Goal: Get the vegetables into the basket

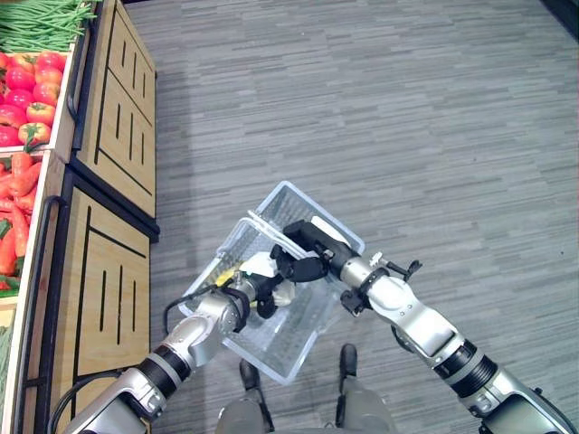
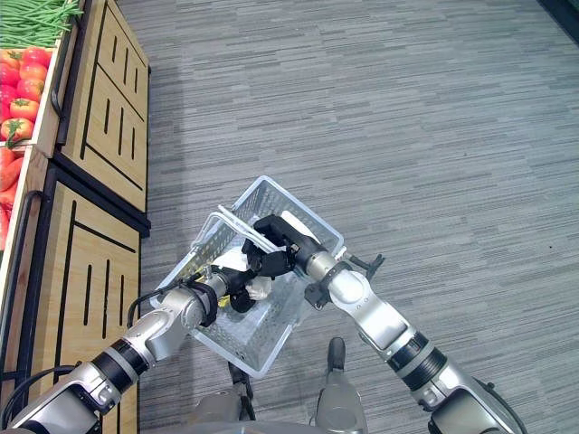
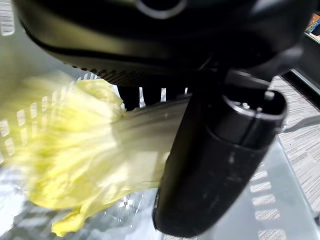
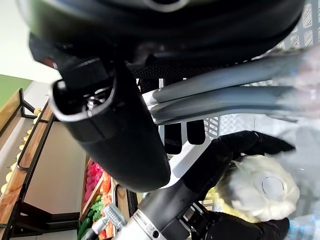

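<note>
I see my right hand (image 1: 303,242) with fingers curled around the handles of the clear plastic basket (image 1: 298,203), carrying it above the grey floor (image 1: 407,117). My left hand (image 1: 262,291) reaches inside the basket, fingers opening to let go of a pale yellow-green cabbage (image 3: 75,145). At the left edge, the wooden shelf (image 1: 99,181) carries tomatoes (image 1: 27,99), carrots (image 1: 14,208) and green beans (image 1: 41,20).

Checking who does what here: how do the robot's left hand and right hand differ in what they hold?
The left hand is letting go of a pale yellow-green cabbage; the right hand is curled round the basket's grey handles. The left hand reaches down inside the clear basket; the right hand sits above it at the handles. Both hands are dark and meet over the basket.
</note>
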`<state>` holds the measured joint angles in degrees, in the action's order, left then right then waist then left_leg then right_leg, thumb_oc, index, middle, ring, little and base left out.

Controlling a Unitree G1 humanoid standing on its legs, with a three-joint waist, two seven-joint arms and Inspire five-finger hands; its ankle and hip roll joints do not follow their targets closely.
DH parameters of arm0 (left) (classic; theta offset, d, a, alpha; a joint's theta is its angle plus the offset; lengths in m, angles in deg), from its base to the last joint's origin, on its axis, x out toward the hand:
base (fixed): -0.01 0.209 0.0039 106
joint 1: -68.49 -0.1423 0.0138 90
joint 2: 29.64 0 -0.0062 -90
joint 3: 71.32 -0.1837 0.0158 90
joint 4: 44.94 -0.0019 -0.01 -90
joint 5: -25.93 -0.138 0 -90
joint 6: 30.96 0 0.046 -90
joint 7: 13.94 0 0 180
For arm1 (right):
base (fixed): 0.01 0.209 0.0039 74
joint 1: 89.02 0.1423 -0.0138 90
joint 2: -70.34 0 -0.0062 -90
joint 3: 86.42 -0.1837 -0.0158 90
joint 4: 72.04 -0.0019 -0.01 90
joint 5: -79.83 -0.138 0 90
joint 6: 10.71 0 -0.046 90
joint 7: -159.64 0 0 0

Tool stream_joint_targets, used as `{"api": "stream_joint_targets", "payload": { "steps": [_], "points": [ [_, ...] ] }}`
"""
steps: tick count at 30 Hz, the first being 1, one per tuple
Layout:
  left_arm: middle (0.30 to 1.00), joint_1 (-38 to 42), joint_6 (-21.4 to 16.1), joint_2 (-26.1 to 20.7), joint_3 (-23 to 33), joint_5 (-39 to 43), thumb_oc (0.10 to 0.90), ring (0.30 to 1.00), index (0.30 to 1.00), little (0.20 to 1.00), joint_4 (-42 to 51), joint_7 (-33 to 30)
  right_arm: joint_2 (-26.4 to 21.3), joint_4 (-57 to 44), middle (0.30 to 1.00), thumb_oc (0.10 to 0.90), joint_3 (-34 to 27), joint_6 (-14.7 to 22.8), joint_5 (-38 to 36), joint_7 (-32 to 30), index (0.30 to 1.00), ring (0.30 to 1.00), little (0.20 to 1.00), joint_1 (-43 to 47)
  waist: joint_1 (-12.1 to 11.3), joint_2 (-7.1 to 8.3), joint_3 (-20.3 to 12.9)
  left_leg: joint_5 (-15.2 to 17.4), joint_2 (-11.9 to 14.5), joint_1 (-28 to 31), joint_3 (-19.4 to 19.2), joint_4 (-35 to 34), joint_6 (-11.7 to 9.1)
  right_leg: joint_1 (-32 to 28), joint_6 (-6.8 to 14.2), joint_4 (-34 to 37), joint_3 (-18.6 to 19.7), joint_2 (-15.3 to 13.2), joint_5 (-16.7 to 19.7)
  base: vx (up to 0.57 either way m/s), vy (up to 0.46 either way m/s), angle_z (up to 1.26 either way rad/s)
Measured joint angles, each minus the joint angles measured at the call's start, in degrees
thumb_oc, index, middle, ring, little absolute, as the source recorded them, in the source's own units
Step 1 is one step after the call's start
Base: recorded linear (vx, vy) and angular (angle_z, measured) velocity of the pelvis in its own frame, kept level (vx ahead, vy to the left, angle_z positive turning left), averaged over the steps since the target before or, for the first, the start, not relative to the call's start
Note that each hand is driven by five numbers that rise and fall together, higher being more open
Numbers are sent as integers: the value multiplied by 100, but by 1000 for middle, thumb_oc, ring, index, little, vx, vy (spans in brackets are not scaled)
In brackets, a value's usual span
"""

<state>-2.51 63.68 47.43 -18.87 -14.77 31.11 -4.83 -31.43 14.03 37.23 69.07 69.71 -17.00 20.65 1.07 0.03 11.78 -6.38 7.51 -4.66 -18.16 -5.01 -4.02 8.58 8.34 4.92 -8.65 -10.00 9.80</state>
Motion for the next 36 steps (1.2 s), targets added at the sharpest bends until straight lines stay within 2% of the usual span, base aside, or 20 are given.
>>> {"api": "stream_joint_targets", "payload": {
  "steps": [8,12,13,16,17,19,20,21,23,24,26,28,30,31,33,36],
  "points": [
    [1000,-38,3,12,79,39,900,1000,1000,1000,3,4,-7,76,300,400,-12,-8,16,34,300,300,300,-3,-32,-10,3,0,-1,161,28,0,0,-190,0,2,-45,-19,-6,31,-5,2],
    [1000,-507,52,33,777,466,900,1000,1000,1000,192,2,192,508,300,400,-157,-20,-23,50,300,300,300,-135,-32,-15,2,4,13,359,39,-1,-3,-406,-5,3,-66,-10,-48,47,-15,4],
    [1000,-858,124,49,1306,894,900,1000,1000,1000,481,-31,211,535,300,400,-395,-50,-165,72,300,300,300,-429,-56,-31,-4,10,20,395,83,-2,-11,-469,-10,5,-113,-7,-64,48,-11,13],
    [1000,-1256,128,-249,1539,1393,900,1000,1000,1000,1005,-10,130,525,300,400,-567,-74,-223,165,300,300,300,-825,-141,-46,-9,16,13,480,105,-2,-9,-575,-5,4,-139,-18,-81,34,-6,7],
    [1000,-1372,140,-318,1590,1450,900,1000,1000,1000,1144,-9,127,532,300,400,-591,-109,-219,164,300,300,300,-915,-164,-67,-17,23,8,504,107,-4,-7,-600,-1,4,-138,-25,-87,49,2,3],
    [1000,-1933,101,-369,2154,2075,900,1000,1000,1000,1625,69,198,536,300,400,-903,-121,-199,291,300,300,300,-1261,-173,-123,-21,31,-8,548,129,-4,-4,-664,9,5,-167,-42,-96,25,12,8],
    [1000,-2379,76,-486,2431,2449,900,1000,1000,1000,2090,135,247,538,300,400,-1113,-134,-188,329,300,300,300,-1593,-193,-193,-62,38,-25,580,158,-4,-2,-722,18,5,-191,-62,-112,11,14,18],
    [1000,-2592,90,-559,2470,2620,900,1000,1000,1000,2330,203,264,561,300,400,-1191,-165,-148,344,300,300,300,-1780,-205,-251,-97,47,-41,604,195,-4,-1,-772,30,3,-228,-77,-127,4,7,18],
    [1000,-2610,12,-294,2325,2674,900,1000,1000,1000,1883,170,275,835,300,400,-1209,-198,-140,354,300,300,300,-1943,-238,-455,-264,85,-74,672,217,-5,9,-860,57,5,-248,-114,-147,-1,0,10],
    [1000,-2562,89,-120,2238,2681,900,1000,1000,1000,1658,183,299,951,300,400,-1206,-239,-101,359,300,300,300,-1942,-257,-520,-325,98,-80,679,222,-5,9,-857,62,6,-240,-119,-150,0,0,0],
    [1000,-2311,-129,488,1828,2664,900,1000,1000,1000,-27,122,365,1521,300,400,-1272,-158,-70,348,300,300,300,-2203,-260,-570,-513,103,-65,649,259,-6,-18,-851,83,2,-258,-105,-166,-10,5,4],
    [1000,-2282,-134,815,1540,2594,900,1000,1000,1000,-722,124,490,1858,300,400,-1315,-155,30,296,300,300,300,-2472,-162,-453,-604,94,-54,581,337,-6,-24,-831,70,2,-335,-97,-186,-7,6,14],
    [1000,-2296,14,1025,1380,2559,900,1000,1000,1000,-999,124,524,2033,300,400,-1313,-203,58,283,300,300,300,-2582,-90,-339,-620,83,-55,545,333,-6,-23,-782,57,2,-341,-97,-176,8,2,0],
    [1000,-2233,-129,1130,1354,2485,900,1000,1000,1000,-1406,16,554,2145,300,400,-1323,-96,123,212,300,300,300,-2631,-61,-295,-645,78,-53,521,329,-5,-23,-753,52,2,-331,-92,-167,0,0,0],
    [1000,-1820,-178,1455,1359,2361,900,1000,1000,1000,-2214,-184,699,2467,300,400,-1324,44,144,172,300,300,300,-2650,-73,-272,-714,71,-54,541,354,-5,-21,-802,54,2,-359,-98,-174,0,0,8],
    [1000,-1789,-123,1496,1377,2268,900,1000,1000,1000,-2339,-316,929,2804,300,400,-1351,125,158,22,300,300,300,-2635,-9,-222,-743,78,-48,551,340,-5,-14,-800,55,3,-357,-92,-191,-3,-1,-1]
  ]
}}
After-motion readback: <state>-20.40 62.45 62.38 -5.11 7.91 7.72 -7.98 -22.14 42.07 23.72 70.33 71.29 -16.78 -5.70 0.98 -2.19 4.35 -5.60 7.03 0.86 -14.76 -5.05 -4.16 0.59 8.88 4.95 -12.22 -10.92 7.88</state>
